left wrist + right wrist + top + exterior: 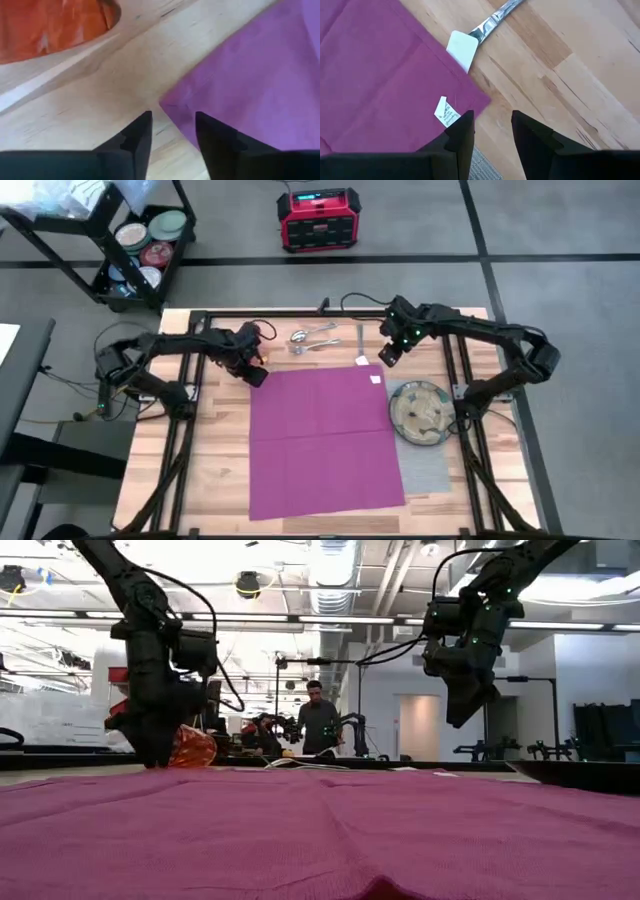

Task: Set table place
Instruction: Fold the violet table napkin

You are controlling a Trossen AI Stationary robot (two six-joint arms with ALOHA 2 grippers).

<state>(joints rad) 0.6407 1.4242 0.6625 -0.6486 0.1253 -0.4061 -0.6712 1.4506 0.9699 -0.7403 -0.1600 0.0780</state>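
The left gripper (172,131) has its two dark fingers parted with a narrow gap, nothing between them, hovering right over the far-left corner of the magenta napkin (250,85). In the high view this gripper (256,375) sits left of centre, at the napkin's (322,438) upper left corner. Just beyond it lies the orange cup (55,22), on its side on the wood; in the high view only a sliver of it (262,360) shows beside the gripper.

The right gripper (492,131) also has its fingers apart and empty, above the napkin's other far corner, where a small white label (446,113) is sewn. In the high view it (389,355) is right of centre in the upper half of the frame. In the low view it hangs clear of the cloth, at upper right.

The napkin lies spread flat over the middle of the table (210,460). The knife (361,345) lies above the napkin's upper right corner, its tip at the cloth's edge. The fork (318,346) and spoon (305,335) lie together at upper centre. The plate (420,413) rests on the grey placemat (425,465) at the right, which the napkin partly overlaps.

In the low view a person (319,720) stands far behind the table.
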